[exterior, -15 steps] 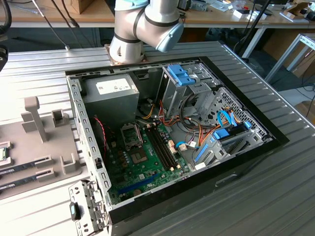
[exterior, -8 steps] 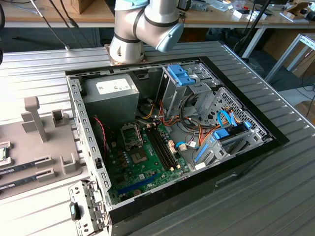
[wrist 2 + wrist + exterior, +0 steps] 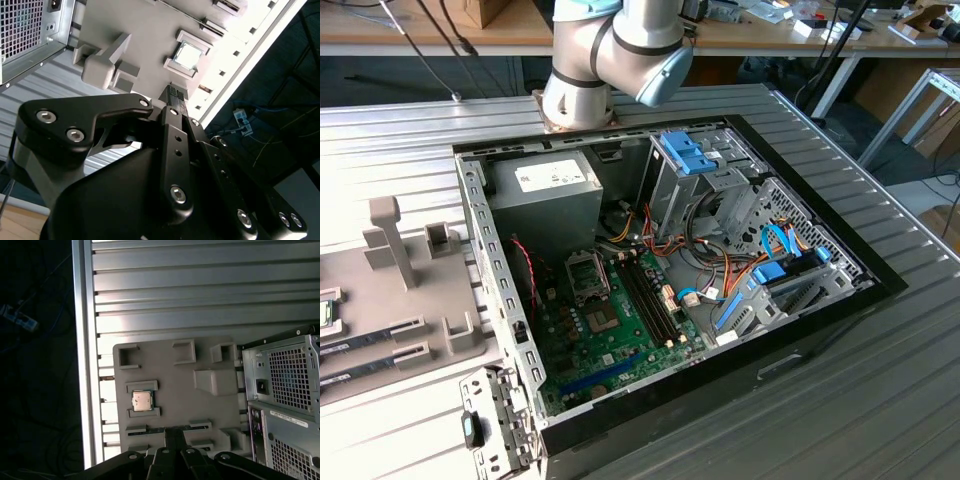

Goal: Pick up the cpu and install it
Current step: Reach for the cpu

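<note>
The pincer (image 3: 173, 433) hangs above the cpu (image 3: 142, 401) in its tray (image 3: 180, 395).

The cpu (image 3: 142, 401) is sitting between two brackets on the fixture plate (image 3: 170, 385), which is lying on the tabletop (image 3: 200, 300) beside the computer case (image 3: 285, 390).

- the cpu (image 3: 142, 401): dull silver-grey top, thin greenish rim
- holder tray (image 3: 175, 375): plain grey
- motherboard (image 3: 582, 350): green
- drive latches (image 3: 686, 152): blue
- table (image 3: 200, 295): ribbed silver stripes

Glare bleaches the table (image 3: 260, 30) (second wrist view); surroundings dim.
</note>
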`<action>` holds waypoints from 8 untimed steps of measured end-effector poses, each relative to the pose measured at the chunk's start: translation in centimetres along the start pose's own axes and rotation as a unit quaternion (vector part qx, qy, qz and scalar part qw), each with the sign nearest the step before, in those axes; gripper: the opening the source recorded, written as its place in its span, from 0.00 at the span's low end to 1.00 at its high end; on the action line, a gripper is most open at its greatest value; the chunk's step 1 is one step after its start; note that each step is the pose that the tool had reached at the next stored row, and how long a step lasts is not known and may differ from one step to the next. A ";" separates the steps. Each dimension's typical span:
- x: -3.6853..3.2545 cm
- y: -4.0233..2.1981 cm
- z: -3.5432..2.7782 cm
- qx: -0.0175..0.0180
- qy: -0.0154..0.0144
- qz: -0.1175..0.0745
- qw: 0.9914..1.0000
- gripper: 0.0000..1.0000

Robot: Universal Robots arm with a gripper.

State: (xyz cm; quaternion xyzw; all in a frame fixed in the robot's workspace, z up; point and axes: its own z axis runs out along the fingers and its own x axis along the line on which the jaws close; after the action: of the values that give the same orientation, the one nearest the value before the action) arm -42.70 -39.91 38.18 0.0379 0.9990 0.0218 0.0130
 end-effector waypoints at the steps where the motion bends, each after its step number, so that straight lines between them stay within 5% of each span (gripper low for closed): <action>1: 0.05 0.00 0.00 0.000 0.000 0.000 1.000 0.10; 8: 0.45 -0.04 0.06 0.000 0.000 0.000 1.000 0.10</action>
State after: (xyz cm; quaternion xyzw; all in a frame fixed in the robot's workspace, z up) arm -43.15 -39.91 38.11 0.0379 0.9990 0.0218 0.0130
